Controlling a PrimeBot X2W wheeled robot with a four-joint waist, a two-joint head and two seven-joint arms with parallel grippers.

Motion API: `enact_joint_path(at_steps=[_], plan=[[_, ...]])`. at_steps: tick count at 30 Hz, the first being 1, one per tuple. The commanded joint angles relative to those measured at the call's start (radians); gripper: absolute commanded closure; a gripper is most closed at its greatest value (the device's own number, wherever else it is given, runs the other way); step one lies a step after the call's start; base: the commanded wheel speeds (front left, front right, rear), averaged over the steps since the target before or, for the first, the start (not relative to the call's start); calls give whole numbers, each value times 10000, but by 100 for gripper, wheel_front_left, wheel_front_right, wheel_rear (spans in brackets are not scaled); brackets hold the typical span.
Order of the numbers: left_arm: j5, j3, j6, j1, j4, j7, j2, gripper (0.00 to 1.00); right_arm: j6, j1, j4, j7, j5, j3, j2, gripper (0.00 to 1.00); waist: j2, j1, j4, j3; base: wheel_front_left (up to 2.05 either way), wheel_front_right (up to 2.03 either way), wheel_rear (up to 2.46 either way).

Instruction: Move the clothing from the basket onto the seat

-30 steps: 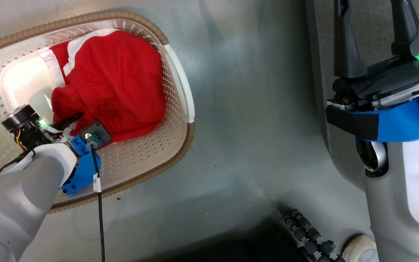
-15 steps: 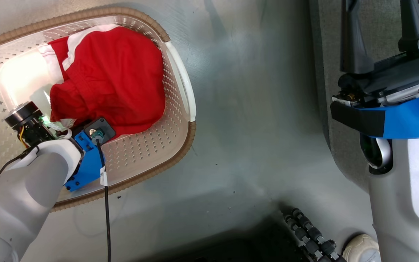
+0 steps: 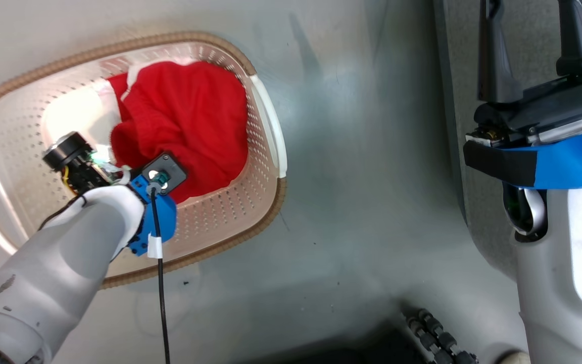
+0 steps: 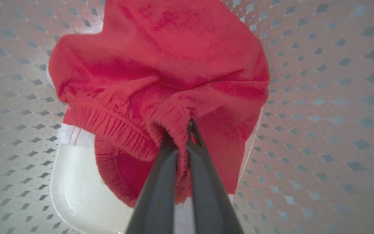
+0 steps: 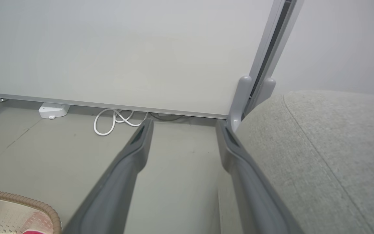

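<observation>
Since 1 second ago the left gripper [image 4: 182,130] has closed. Then 1 dark finger lay splayed over the red cloth; now its 2 fingers [image 4: 161,182] are pinched almost together on the clothing [image 4: 161,65]. The bundle has gathered into a tighter bunch, with less of its white panel showing. The whole head view has also shifted, so the camera has moved.

The left wrist view gives the grip itself: a fold of the gathered, elasticated red edge is squeezed between the 2 fingertips, and the rest of the garment spreads beyond them over the basket's [image 4: 320,97] perforated wall and glossy white bottom. Whether the cloth is lifted off that bottom cannot be told. In the head view the wrist and its blue mount [image 3: 157,222] cover the fingertips. That view instead shows the basket standing on the grey floor [image 3: 361,177], well apart from the seat [image 3: 452,76], with the clothing heaped toward its far right side. A black cable [image 3: 159,283] hangs from the wrist.

The right gripper [image 5: 183,126] has its 2 fingers spread wide with nothing between them. Its wrist view shows them over bare floor, 1 finger just beside the seat's rounded grey edge. It also takes in a corner of the basket's brown rim, a pale wall [image 5: 125,48] and a coiled white cable [image 5: 115,118] at its foot.
</observation>
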Motion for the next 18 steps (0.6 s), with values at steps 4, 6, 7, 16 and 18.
enact_joint_path(at_steps=[4,6,7,16,18], plan=[[-393,-26,-8,53,-260,-551,-357,100,1,301,189,-36,-93,-151,8,0,0,0,400,-959,0,0,0],[-520,-26,-8,192,-405,-728,-508,100,1,425,264,-34,-122,-190,8,0,0,0,516,-1293,0,0,0],[-576,-28,-8,245,-498,-817,-587,100,1,473,303,-34,-131,-233,8,0,0,0,584,-1476,0,0,0],[-1160,144,-8,547,-1689,-1182,-940,100,1,1178,609,-34,-313,-605,-33,0,0,0,1171,-3133,0,0,0],[-1146,457,-8,692,-2207,-1179,-866,100,1,1336,650,-34,-309,-674,-72,0,0,0,1283,-3438,0,0,0]])
